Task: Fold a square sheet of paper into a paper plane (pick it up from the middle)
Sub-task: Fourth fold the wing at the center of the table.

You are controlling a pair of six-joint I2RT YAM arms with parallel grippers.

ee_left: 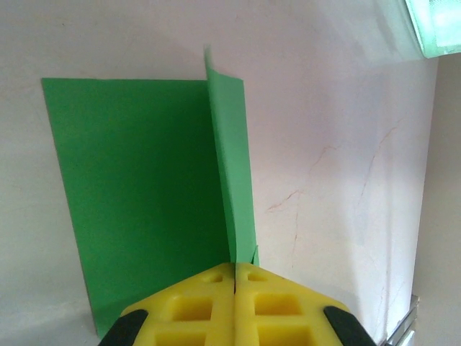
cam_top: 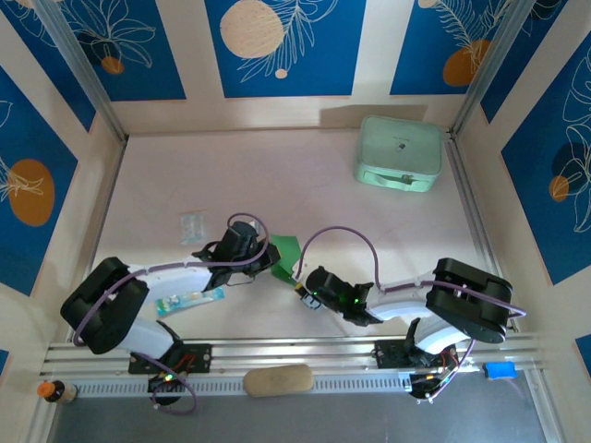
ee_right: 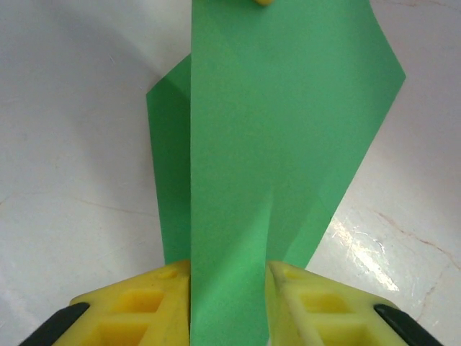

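The square sheet of paper [cam_top: 284, 249] is bright green and lies partly folded on the table between the two arms. My left gripper [ee_left: 235, 270] is shut on a raised flap of the sheet [ee_left: 137, 187], whose larger part lies flat to the left. My right gripper [ee_right: 229, 277] stands open, its yellow fingers [ee_right: 151, 303] on either side of a band of the green sheet [ee_right: 288, 108] that runs up between them. In the top view the left gripper [cam_top: 267, 259] and right gripper [cam_top: 301, 282] meet at the paper. A paper plane is out of view.
A pale mint case [cam_top: 399, 153] sits at the back right. A small clear packet [cam_top: 192, 226] and a blue-green packet [cam_top: 189, 300] lie near the left arm. A beige oblong [cam_top: 277, 379] rests on the front rail. Walls enclose the table.
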